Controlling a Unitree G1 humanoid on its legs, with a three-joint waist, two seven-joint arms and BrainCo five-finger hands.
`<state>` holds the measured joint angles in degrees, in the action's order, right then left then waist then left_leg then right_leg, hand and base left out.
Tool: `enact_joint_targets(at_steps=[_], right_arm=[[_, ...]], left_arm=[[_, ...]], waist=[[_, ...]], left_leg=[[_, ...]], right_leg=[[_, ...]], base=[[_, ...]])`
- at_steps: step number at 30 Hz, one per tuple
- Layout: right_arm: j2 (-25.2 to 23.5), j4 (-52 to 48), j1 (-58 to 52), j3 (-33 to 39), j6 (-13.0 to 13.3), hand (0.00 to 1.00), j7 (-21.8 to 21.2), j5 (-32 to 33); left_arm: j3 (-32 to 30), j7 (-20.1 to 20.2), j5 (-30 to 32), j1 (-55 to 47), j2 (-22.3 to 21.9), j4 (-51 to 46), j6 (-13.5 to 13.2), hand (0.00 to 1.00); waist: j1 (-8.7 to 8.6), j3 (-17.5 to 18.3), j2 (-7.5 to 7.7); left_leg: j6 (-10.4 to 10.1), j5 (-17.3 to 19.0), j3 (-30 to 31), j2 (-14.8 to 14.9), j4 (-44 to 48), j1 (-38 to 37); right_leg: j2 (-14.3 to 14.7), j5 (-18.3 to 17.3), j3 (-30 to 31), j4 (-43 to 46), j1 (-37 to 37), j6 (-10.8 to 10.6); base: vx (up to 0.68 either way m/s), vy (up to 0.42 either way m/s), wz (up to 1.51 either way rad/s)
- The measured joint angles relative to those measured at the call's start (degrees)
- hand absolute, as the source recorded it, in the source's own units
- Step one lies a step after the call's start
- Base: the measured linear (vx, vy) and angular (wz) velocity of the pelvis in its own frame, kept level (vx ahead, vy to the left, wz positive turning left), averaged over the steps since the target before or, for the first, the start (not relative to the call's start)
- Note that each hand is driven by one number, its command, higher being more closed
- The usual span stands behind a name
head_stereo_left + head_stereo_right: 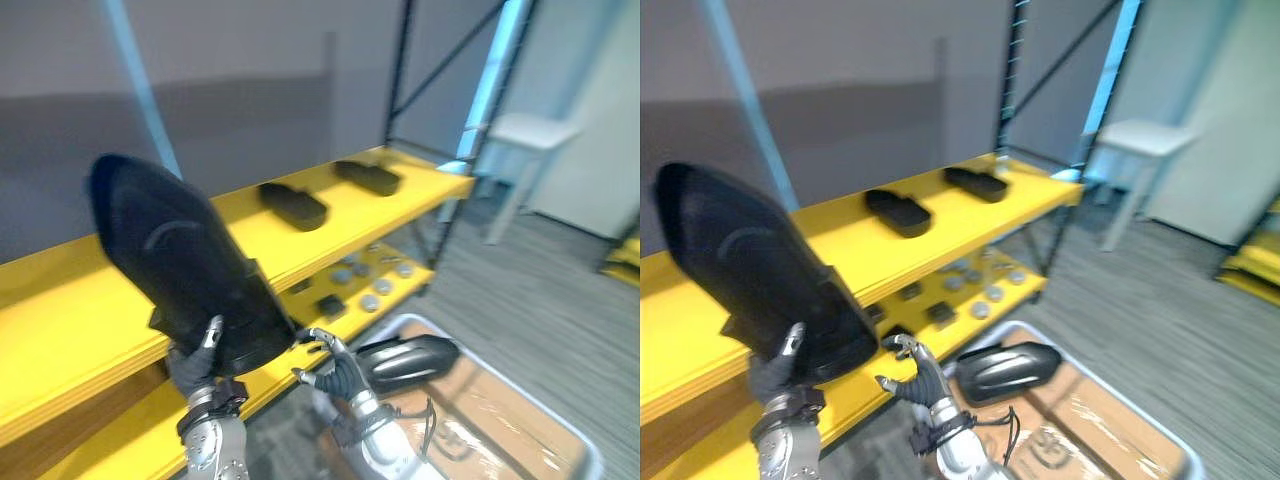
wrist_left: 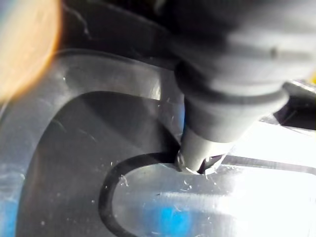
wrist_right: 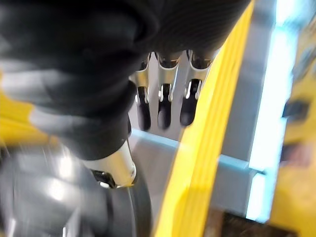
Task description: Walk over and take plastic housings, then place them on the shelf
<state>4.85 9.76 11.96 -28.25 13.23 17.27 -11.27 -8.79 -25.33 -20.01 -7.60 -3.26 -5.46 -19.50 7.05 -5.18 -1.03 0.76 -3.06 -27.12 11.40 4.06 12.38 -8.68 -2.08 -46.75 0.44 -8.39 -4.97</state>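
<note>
**Left eye view.** The left hand (image 1: 197, 368) sits at 7 o'clock and grips the held housing (image 1: 180, 255) by its lower end, with one finger up against the shell. This black housing is tilted. Its long axis runs from a rounded end at 10 o'clock down to the gripped end at 7 o'clock, and it crosses the front edge of the top shelf board (image 1: 60, 320). The right hand (image 1: 338, 372) is at 6 o'clock, just beside that lower end, with loose, spread fingers that hold nothing. I cannot tell whether a fingertip touches the shell. Two more housings lie flat on the board, well apart from the held one: the near housing (image 1: 293, 205) at 12 o'clock and the far housing (image 1: 368, 177) beyond it at 1 o'clock. Small parts (image 1: 371, 285) dot the lower board. At 5 o'clock a clear bin (image 1: 575, 445) holds a glossy housing (image 1: 405, 362) and a cardboard box (image 1: 500, 410).

**Right eye view.** This shows the same scene, and more of a white stool (image 1: 1137, 140) at 2 o'clock.

**Left wrist view.** The eye views also show this contact. The thumb (image 2: 197, 148) presses its tip onto the held housing's shiny surface, next to a curved groove (image 2: 106, 187).

**Right wrist view.** The fingers (image 3: 164, 106) hang straight and empty beside the yellow shelf edge (image 3: 207, 138).
</note>
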Motion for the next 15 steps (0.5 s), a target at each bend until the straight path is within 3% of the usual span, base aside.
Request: enact_joint_targets(at_steps=[1, 2, 3, 4, 5, 8, 9, 10, 11, 12, 13, 15], right_arm=[[0.12, -0.39, 0.05, 2.33, 0.00, 0.00, 0.12, 0.24], [0.61, -1.58, -0.07, 3.88, -0.01, 0.00, 0.15, 0.37], [1.04, -2.67, -0.28, 4.40, -0.01, 0.00, 0.12, 0.62], [0.90, -3.79, -0.58, 5.11, -0.09, 0.00, -0.08, 0.90], [0.33, -4.85, -0.58, 5.32, -0.08, 0.00, -0.44, 1.18], [-1.39, -5.00, -0.90, 6.99, -0.09, 0.00, -1.62, 1.95], [-1.33, -5.03, -1.63, 7.86, -0.09, 0.00, -2.29, 2.17], [-1.34, -5.37, -2.76, 8.63, -0.10, 0.00, -3.13, 2.96], [-1.35, -5.91, -3.63, 9.12, -0.10, 0.00, -3.46, 3.45], [-1.29, -7.15, -5.55, 9.78, -0.08, 0.00, -4.29, 4.49], [-1.57, -8.53, -7.79, 10.24, -0.08, 0.00, -5.30, 5.78], [-1.35, -11.43, -12.40, 11.51, -0.08, 0.00, -6.73, 7.02]], left_arm=[[-0.91, -0.54, 1.49, -0.11, 0.24, 0.05, 0.05, 1.00], [-1.20, -0.74, 2.31, -0.33, 0.42, 0.02, 0.09, 1.00], [-1.54, -0.76, 2.60, -0.54, 0.49, 0.00, 0.14, 1.00], [-2.74, -0.78, 3.58, -0.89, 0.87, -0.12, 0.56, 1.00], [-4.38, -0.85, 4.84, -1.23, 1.08, -0.25, 1.06, 1.00], [-6.47, -1.91, 8.41, -1.40, 1.07, -1.74, 2.60, 1.00], [-6.62, -2.02, 10.56, -1.53, 1.22, -3.63, 2.98, 1.00], [-6.47, -2.07, 12.82, -1.52, 1.82, -5.15, 3.29, 1.00], [-6.47, -2.11, 13.82, -1.50, 2.31, -5.60, 3.40, 1.00], [-6.25, -2.46, 15.72, -1.19, 3.88, -6.33, 3.65, 1.00], [-6.30, -3.35, 17.23, 0.06, 5.61, -6.29, 4.36, 1.00], [-5.61, -3.52, 19.38, 2.63, 6.75, -5.23, 5.27, 1.00]], waist=[[-0.40, 0.06, 0.17], [-0.67, 0.26, -0.14], [-0.65, 0.45, -0.55], [-0.50, 0.48, 0.21], [-0.50, 0.76, 0.84], [-0.56, 0.81, 1.01], [-0.73, 0.75, 1.14], [-1.45, 0.63, 1.29], [-1.94, 0.61, 1.26], [-3.12, 0.33, 1.06], [-4.42, 0.30, 1.28], [-6.43, -0.53, 1.12]], left_leg=[[1.04, -0.97, -8.39, 1.63, 0.59, -0.25], [1.89, -4.29, -12.31, 1.55, -0.27, -0.80], [2.01, -7.18, -11.92, 0.86, -1.29, -0.91], [2.34, -7.61, -10.73, -1.92, -3.32, -1.73], [3.09, -7.19, -9.84, -4.52, -4.17, -2.29], [4.33, -4.46, -7.18, -7.21, -2.54, -3.43], [4.26, -3.04, -5.45, -7.75, -1.78, -4.56], [4.33, -1.97, -3.13, -8.57, -1.73, -6.08], [4.57, -1.50, -2.01, -8.85, -1.78, -6.83], [5.37, 0.08, 0.50, -9.19, -1.89, -7.74], [5.82, 0.53, 2.84, -9.27, -1.98, -7.89], [6.04, 0.74, 7.16, -9.73, -2.44, -9.21]], right_leg=[[-0.88, -0.15, -3.71, 0.54, -1.06, -1.11], [-1.47, -0.29, -6.88, 0.62, -2.20, -2.06], [-1.67, -0.32, -8.15, 0.62, -2.88, -2.43], [-3.22, -0.22, -9.46, 0.85, -3.93, -2.72], [-5.10, -0.15, -9.67, 1.33, -4.99, -2.71], [-10.16, 0.02, -12.26, 8.94, -6.77, -2.85], [-13.75, 0.40, -12.21, 17.10, -6.94, -2.28], [-17.89, 2.71, -11.18, 26.51, -6.57, 1.12], [-19.60, 4.79, -9.66, 30.99, -5.98, 4.15], [-21.16, 3.63, -2.08, 39.05, -2.25, 7.45], [-18.22, -2.65, 10.00, 44.70, 4.47, 5.20], [-11.77, -7.21, 21.74, 45.29, 10.69, 3.38]], base=[[0.23, 0.081, 1.79], [0.29, 0.091, 1.54], [0.24, 0.077, 1.19], [0.29, 0.140, 0.89], [0.25, 0.137, 0.79], [0.23, 0.137, 0.67], [0.25, 0.220, 0.81], [0.18, 0.204, 0.87], [0.15, 0.198, 0.93], [0.13, 0.118, 0.96], [0.12, 0.066, 1.02], [0.13, -0.039, 1.18]])
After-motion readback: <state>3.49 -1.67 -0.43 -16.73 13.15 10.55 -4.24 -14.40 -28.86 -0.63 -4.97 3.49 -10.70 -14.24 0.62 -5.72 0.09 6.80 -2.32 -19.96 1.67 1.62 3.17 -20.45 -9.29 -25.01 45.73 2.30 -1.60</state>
